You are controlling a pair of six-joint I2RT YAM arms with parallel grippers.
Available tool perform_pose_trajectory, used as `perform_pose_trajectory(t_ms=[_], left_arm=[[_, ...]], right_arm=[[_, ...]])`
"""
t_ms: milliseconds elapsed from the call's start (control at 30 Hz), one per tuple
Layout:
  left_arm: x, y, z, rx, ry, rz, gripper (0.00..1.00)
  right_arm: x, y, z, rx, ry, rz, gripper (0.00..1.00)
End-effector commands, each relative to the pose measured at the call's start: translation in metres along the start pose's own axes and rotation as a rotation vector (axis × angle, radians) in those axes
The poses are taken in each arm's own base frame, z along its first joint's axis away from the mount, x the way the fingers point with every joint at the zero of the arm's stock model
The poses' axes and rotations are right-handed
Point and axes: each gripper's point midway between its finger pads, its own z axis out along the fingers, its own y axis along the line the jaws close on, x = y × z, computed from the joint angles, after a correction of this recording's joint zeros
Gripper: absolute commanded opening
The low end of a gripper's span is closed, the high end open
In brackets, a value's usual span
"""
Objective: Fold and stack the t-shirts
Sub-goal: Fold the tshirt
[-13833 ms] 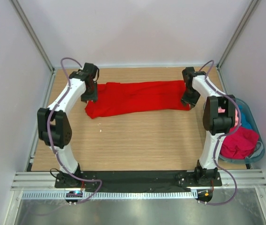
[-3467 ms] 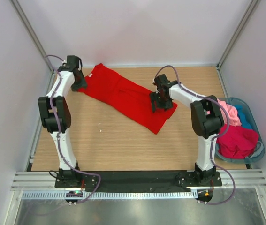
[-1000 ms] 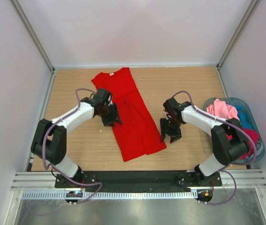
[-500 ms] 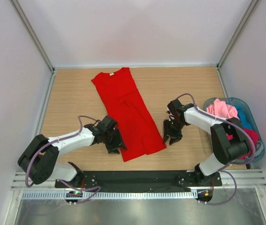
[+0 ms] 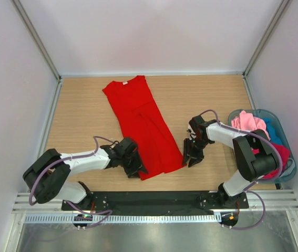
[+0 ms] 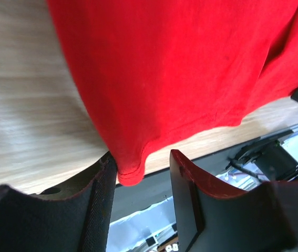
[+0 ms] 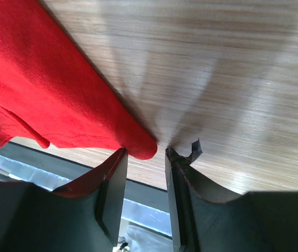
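A bright red t-shirt (image 5: 143, 123) lies folded into a long strip on the wooden table, collar at the far end and hem near me. My left gripper (image 5: 138, 170) sits low at the hem's near-left corner. In the left wrist view that gripper (image 6: 142, 157) is open, and the red corner (image 6: 129, 176) hangs between its jaws against the left finger (image 6: 99, 199). My right gripper (image 5: 189, 159) is at the near-right corner. In the right wrist view it (image 7: 145, 153) is open with the cloth tip (image 7: 141, 147) between its jaws. More t-shirts, pink (image 5: 248, 122), teal (image 5: 276, 135) and crimson (image 5: 275, 157), fill the basket.
A translucent blue-grey basket (image 5: 290, 169) sits at the right edge of the table beside the right arm. White walls with metal posts close in the back and sides. A black strip (image 5: 154, 198) and a metal rail run along the near edge, just behind both grippers.
My left gripper slid from the shirt's left side down to its near-left corner. My right gripper moved well toward me, turned and narrowed its jaws around the near-right corner. The shirt has not moved.
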Motion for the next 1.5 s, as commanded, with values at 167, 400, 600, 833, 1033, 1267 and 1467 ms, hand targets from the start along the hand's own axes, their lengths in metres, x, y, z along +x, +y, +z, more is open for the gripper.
perform_pose_trajectory(t_ms=[167,400,600,833,1033,1267,1467], left_arm=[[0.009,0.020,0.004,-0.031,-0.037,-0.066,0.44],[0.007,0.034,-0.004,-0.073,-0.073,-0.052,0.28],[0.002,0.031,-0.010,-0.088,-0.100,-0.023,0.00],[0.004,0.034,-0.014,-0.103,-0.094,-0.018,0.00],[0.004,0.035,-0.014,-0.109,-0.096,-0.019,0.00],[0.002,0.034,-0.016,-0.102,-0.109,-0.015,0.01],[0.000,0.029,-0.018,-0.090,-0.117,-0.005,0.01]], right_arm=[[-0.001,-0.003,-0.002,0.015,-0.023,0.009,0.21],[-0.002,-0.001,-0.008,0.014,-0.046,0.010,0.01],[-0.006,0.007,-0.027,0.006,-0.096,0.006,0.25],[-0.008,0.003,-0.031,0.039,-0.091,-0.005,0.46],[-0.007,0.003,-0.013,0.009,-0.053,-0.019,0.45],[0.001,0.008,0.001,-0.052,-0.019,-0.001,0.43],[0.007,0.009,0.005,-0.075,-0.013,0.011,0.35]])
